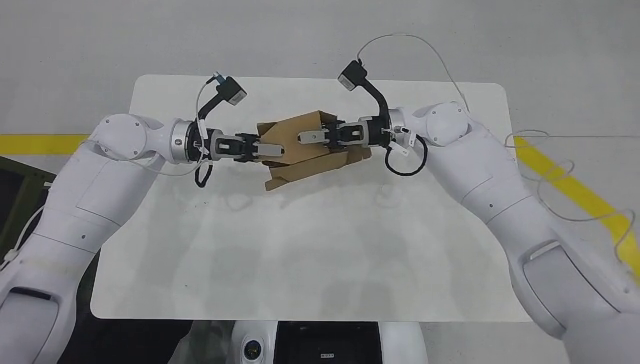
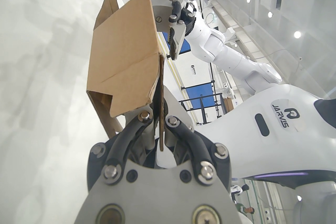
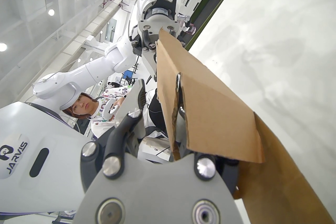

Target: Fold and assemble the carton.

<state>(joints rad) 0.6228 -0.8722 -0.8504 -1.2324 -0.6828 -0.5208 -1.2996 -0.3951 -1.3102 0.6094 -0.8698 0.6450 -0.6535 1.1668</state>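
Carton (image 1: 305, 149), brown and part-folded, sat btwn both hands over the far half of the table (image 1: 300, 264), tilted, w/ flaps loose. Its low edge hung clear of the table.

L hand (image 1: 268, 150) met it at the left end, pressed together on a thin flap edge. In the left wrist view that edge ran straight down btwn the two fingers, one of them partly covered by a hanging flap.

R hand (image 1: 320, 135) was at the opposite end, spread. One finger (image 3: 137, 97) stood clear of the cardboard wall. The other was hidden behind the wall, so the wall lay btwn them w/ no pinch visible.

A ragged slit showed in the wall edge nr the R hand. The carton's inside was mostly out of sight. In the right wrist view its near panel was cut off at the frame edge.
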